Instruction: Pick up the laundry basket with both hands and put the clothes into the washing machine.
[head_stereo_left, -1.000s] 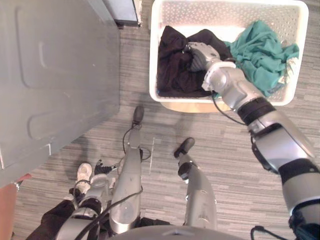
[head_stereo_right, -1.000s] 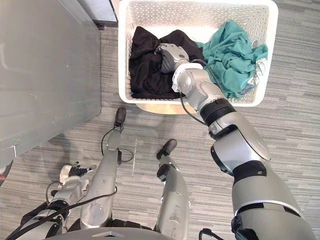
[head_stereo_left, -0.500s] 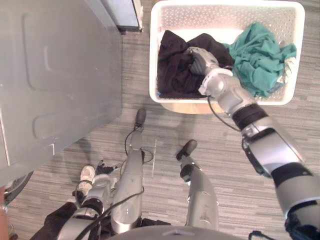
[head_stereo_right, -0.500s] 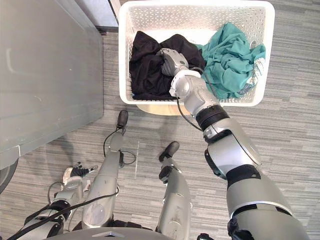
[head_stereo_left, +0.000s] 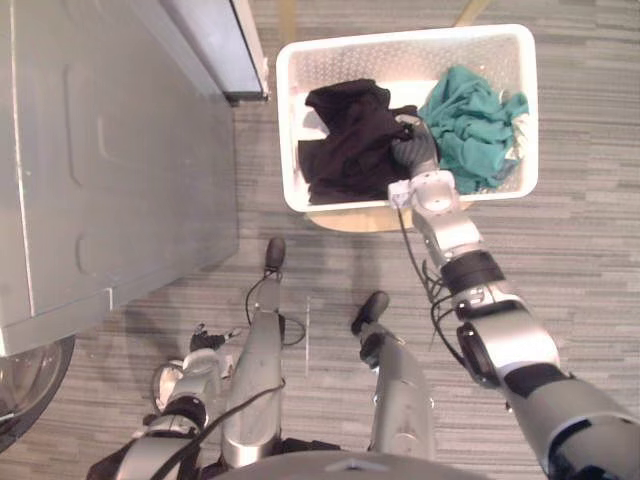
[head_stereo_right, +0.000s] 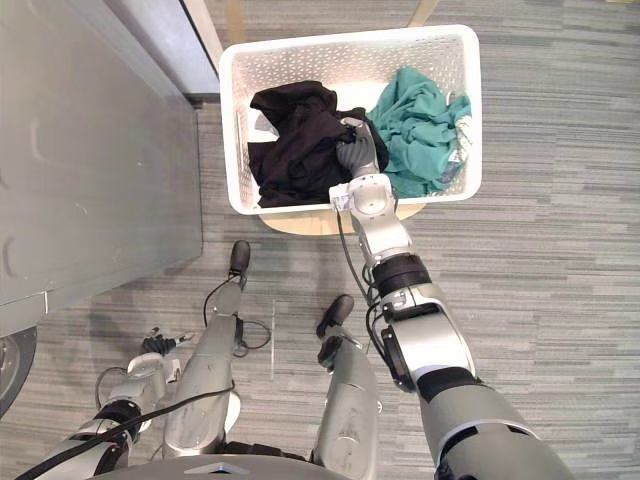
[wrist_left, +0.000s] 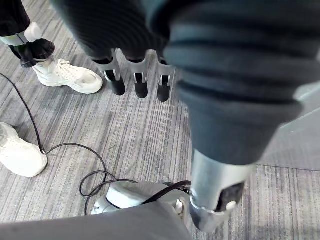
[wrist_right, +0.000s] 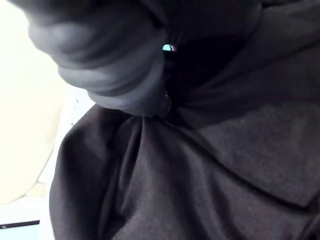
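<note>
A white perforated laundry basket (head_stereo_left: 290, 150) stands ahead. It holds a black garment (head_stereo_left: 340, 150) on its left and a teal garment (head_stereo_left: 470, 130) on its right. My right hand (head_stereo_right: 354, 152) reaches over the near rim into the middle of the basket. Its fingers are curled into the black garment (wrist_right: 200, 165), whose folds bunch up at the hand. My left hand (wrist_left: 140, 82) hangs low beside me over the carpet, its fingers straight and holding nothing. The grey washing machine (head_stereo_left: 100, 160) stands on my left.
The basket rests on a pale wooden base (head_stereo_left: 350, 218). A pale grey panel (head_stereo_left: 215, 45) stands between the machine and the basket. A person's white shoes (wrist_left: 70, 77) are on the grey striped carpet near my left hand. Open floor lies to the right.
The camera has pulled back, so the basket looks smaller and farther. My right arm is stretched further out, its hand still in the black garment, which is more bunched. The left hand hangs as before.
</note>
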